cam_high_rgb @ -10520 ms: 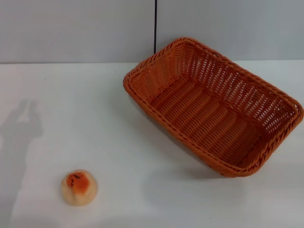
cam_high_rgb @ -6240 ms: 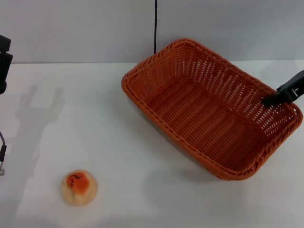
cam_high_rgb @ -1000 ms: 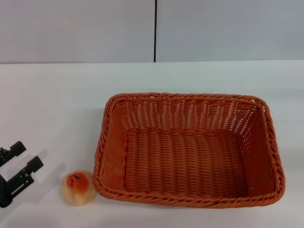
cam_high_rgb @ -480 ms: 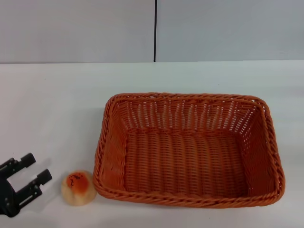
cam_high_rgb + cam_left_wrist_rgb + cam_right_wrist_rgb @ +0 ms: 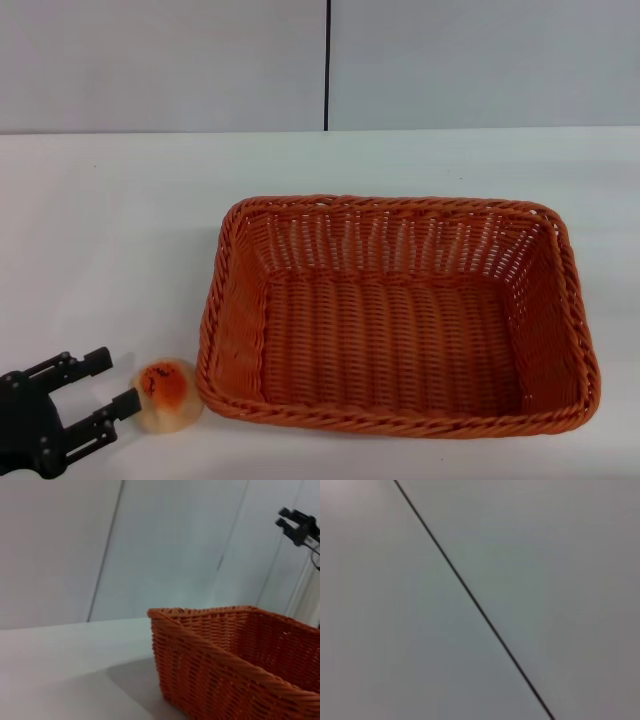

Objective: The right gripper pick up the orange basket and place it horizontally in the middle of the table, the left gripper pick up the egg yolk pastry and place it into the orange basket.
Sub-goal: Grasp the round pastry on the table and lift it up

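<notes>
The orange basket point(image 5: 395, 315) lies flat and horizontal in the middle of the white table point(image 5: 110, 220), and its woven side point(image 5: 235, 665) shows at the lower right of the left wrist view. The egg yolk pastry point(image 5: 166, 394) sits on the table just off the basket's near left corner. My left gripper point(image 5: 112, 382) is at the table's near left edge, open, with its two fingertips right beside the pastry on the pastry's left. My right gripper point(image 5: 298, 525) shows only far off in the left wrist view, raised high beyond the basket.
A grey wall point(image 5: 450, 60) with a dark vertical seam point(image 5: 327, 65) backs the table. The right wrist view shows only that wall and seam point(image 5: 470, 597). Bare tabletop lies to the left of and behind the basket.
My left gripper has moved right and toward the table's near edge over the last second, closing in on the pastry. Since the oldest frames the basket went from the far right, tilted, to the table's middle.
</notes>
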### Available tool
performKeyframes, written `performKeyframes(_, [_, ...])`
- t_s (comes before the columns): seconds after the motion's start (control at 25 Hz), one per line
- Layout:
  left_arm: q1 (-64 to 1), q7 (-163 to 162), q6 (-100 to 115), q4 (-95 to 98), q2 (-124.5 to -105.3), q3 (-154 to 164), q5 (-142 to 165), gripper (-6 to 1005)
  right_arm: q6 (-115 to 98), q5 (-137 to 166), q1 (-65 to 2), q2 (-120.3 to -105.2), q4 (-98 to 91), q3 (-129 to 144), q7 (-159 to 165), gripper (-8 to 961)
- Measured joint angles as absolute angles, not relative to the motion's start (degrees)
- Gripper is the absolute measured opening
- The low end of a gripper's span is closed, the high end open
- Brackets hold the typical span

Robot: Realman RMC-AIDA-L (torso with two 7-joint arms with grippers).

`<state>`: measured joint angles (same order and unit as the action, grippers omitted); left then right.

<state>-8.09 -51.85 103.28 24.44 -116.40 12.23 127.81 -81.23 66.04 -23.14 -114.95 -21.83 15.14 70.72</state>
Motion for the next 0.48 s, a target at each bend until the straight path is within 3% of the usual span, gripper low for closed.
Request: performKeyframes(0.48, [-10.5, -51.9, 101.1, 24.5, -116.73, 12.4, 132.0, 636, -81.1, 66.1, -24.1, -115.11, -21.9, 16.5, 69.8, 447])
